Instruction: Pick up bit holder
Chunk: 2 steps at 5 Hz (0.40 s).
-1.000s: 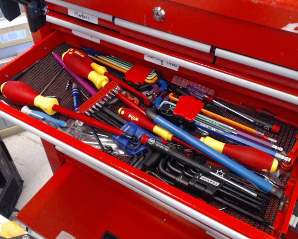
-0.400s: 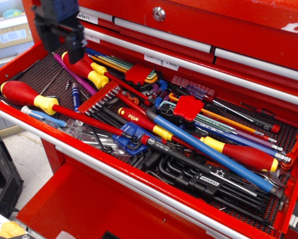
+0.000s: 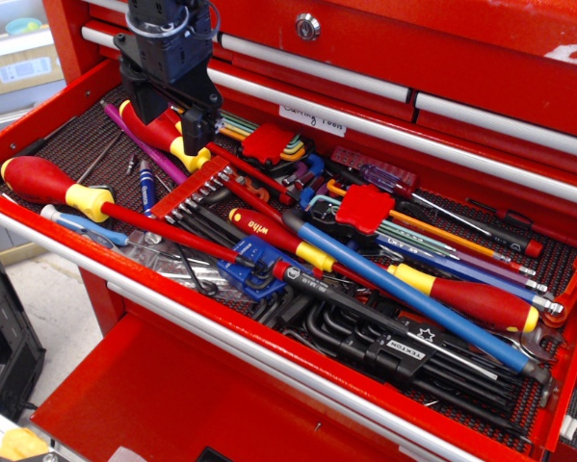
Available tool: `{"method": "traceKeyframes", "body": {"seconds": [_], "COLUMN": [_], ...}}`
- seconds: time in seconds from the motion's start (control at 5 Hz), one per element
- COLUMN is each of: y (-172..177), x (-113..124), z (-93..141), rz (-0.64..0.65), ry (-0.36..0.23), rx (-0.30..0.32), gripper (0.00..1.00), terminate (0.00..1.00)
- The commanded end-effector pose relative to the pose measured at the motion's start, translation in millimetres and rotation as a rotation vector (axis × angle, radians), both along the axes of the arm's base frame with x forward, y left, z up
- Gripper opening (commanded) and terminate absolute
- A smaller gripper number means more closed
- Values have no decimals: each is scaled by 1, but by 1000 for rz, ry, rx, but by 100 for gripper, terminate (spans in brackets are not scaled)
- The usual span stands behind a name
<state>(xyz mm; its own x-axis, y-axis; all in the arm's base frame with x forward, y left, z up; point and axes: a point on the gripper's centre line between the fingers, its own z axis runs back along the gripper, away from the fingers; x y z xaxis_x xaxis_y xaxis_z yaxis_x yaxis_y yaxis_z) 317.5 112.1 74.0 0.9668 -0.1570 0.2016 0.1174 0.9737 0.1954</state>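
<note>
The bit holder (image 3: 190,187) is a flat bright-red strip with a row of short dark bits along its lower edge. It lies slanted in the left-middle of the open drawer, partly on top of other tools. My gripper (image 3: 164,119) is dark, hangs just up and left of the bit holder, and hovers over two red-and-yellow screwdriver handles (image 3: 163,132). Its two fingers stand apart with nothing between them. It is not touching the holder.
The red tool chest's drawer (image 3: 201,318) is crowded with tools: a large red-yellow screwdriver (image 3: 52,185) at the left, red hex-key blocks (image 3: 267,144) (image 3: 367,207), a blue-shafted driver (image 3: 404,294) and black hex keys (image 3: 404,351). Closed drawers (image 3: 384,72) rise behind.
My gripper has come in from the top left corner, moving right and down, and now hangs lower over the drawer, close to the bit holder. The tools have not moved.
</note>
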Motion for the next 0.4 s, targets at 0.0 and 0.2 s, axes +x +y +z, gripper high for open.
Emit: {"method": "traceKeyframes", "body": {"seconds": [0.0,0.2], "y": [-1,0], "x": [7,7], "z": [-2,-17], "rz": [-18,-21], "ry": [-12,-29], "rx": [-40,-77], "gripper": [100,100], "terminate": [0,0]}}
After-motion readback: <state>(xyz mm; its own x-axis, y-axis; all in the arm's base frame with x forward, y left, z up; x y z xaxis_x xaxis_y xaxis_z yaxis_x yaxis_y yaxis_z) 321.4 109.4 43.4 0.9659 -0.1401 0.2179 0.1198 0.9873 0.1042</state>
